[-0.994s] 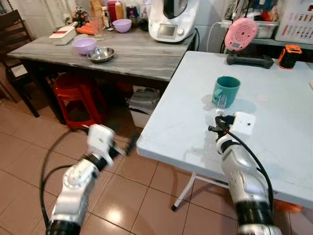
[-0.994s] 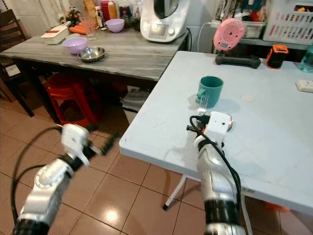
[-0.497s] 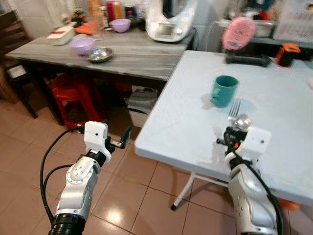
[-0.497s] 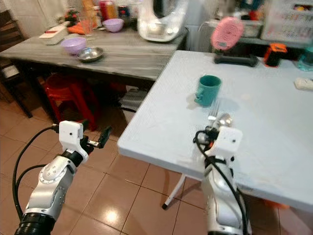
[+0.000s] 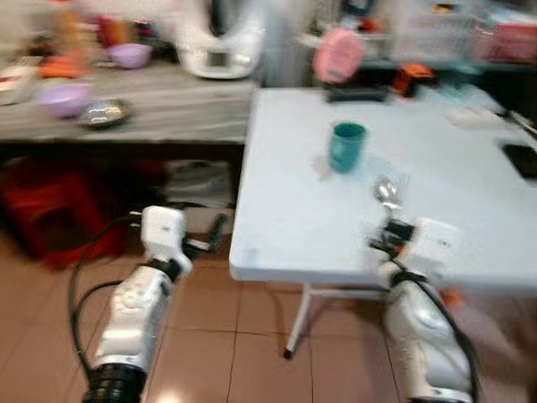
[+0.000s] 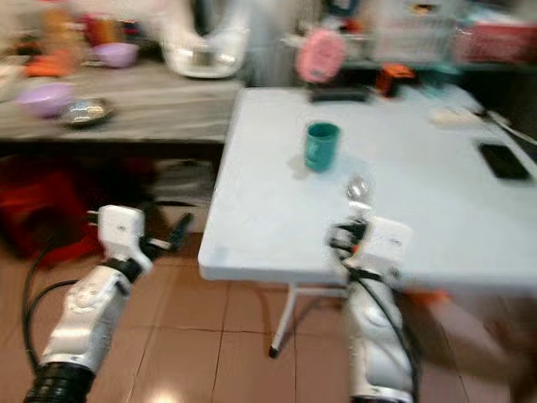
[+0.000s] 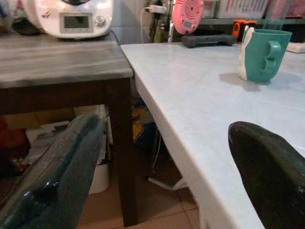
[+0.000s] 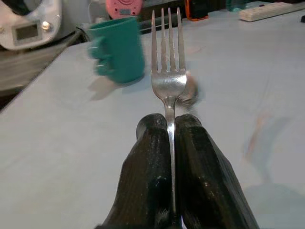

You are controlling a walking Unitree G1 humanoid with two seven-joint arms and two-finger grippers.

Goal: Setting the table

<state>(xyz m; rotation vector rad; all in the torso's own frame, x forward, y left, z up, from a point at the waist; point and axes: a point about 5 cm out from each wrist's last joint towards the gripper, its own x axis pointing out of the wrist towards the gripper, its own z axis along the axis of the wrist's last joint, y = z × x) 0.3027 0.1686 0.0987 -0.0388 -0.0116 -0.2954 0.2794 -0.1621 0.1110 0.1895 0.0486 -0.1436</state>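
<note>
1. At far left, a grey wooden counter [image 5: 168,105] carries a lilac bowl [image 5: 57,96], a steel bowl [image 5: 102,113] and a white kitchen machine [image 5: 214,46], all blurred in the head views; a red stool [image 5: 38,197] stands beneath it

2. The left gripper [image 7: 162,157] hangs off the near corner of the white counter [image 5: 285,218], above the tiled floor [image 5: 210,336]; its two black fingers [image 7: 57,171] stand wide apart with nothing between them

3. The teal mug [image 5: 346,146] stands upright towards the middle of the white counter, well apart from both grippers, its handle facing the left wrist camera

4. A pink round device [image 5: 338,54] on a black base sits at the far edge of the white counter, with an orange and black object [image 5: 411,77] just beside it

5. The right gripper [image 8: 170,125] hovers above the near part of the white counter, its fingers [image 8: 147,167] pressed together on the handle of a fork [image 8: 168,71]; the tines point away towards the far side, to the right of the mug

6. A spoon [image 5: 387,191] shows just past the right gripper; it is not held with the fork but lies on the counter

7. At far right, a dark phone [image 5: 522,158] lies flat near the edge of the white counter, and a white power strip [image 8: 267,10] rests farther back
</note>
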